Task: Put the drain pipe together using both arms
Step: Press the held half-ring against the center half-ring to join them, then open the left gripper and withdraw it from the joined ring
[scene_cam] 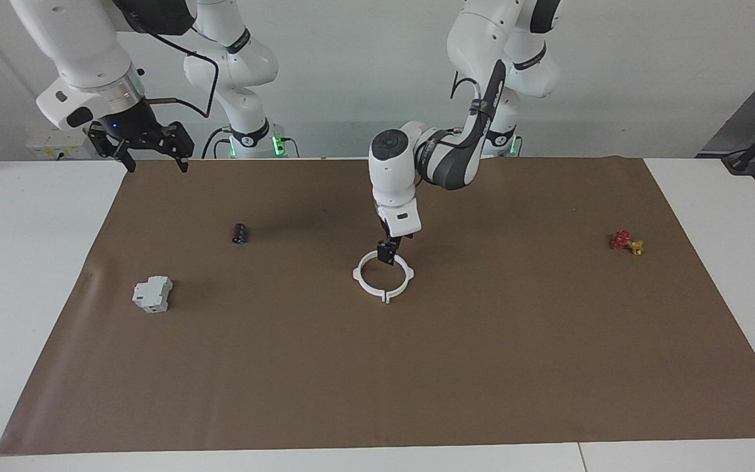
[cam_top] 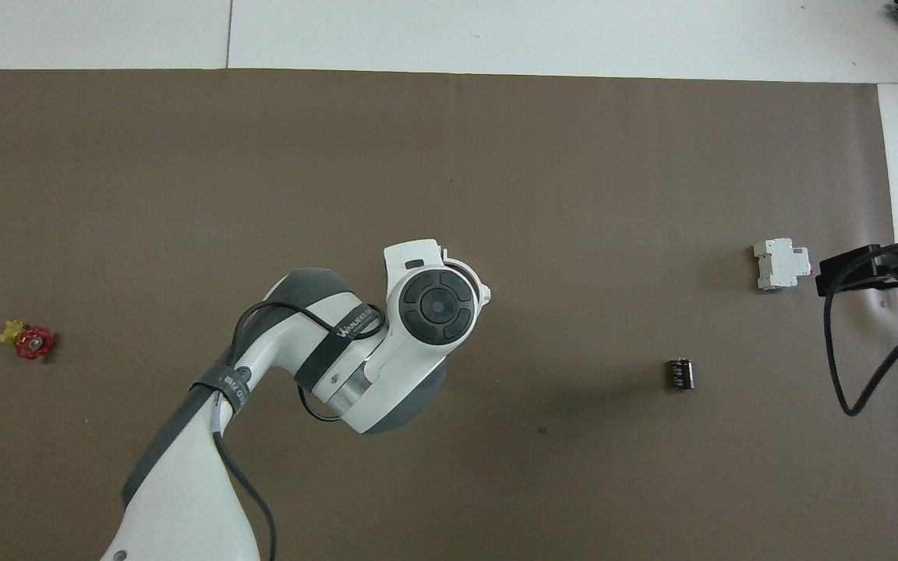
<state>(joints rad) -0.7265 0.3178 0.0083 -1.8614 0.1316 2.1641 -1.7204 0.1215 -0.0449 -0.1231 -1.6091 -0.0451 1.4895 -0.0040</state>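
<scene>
The drain pipe (scene_cam: 383, 275) lies as a closed white ring mid-worktop on the brown mat (scene_cam: 482, 341). The left gripper (scene_cam: 388, 252) hangs just over the ring's edge nearest the robots, fingers apart and holding nothing. The right gripper (scene_cam: 148, 149) waits raised over the mat's side edge, fingers apart.

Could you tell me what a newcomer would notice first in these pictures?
The eye goes to the white drain pipe ring, its two halves joined, lying mid-mat on the brown mat, with the left gripper just above the ring's edge nearest the robots. Next comes the right gripper, open and waiting high over the mat's side edge at the right arm's end. A red and yellow valve lies toward the left arm's end.
</scene>
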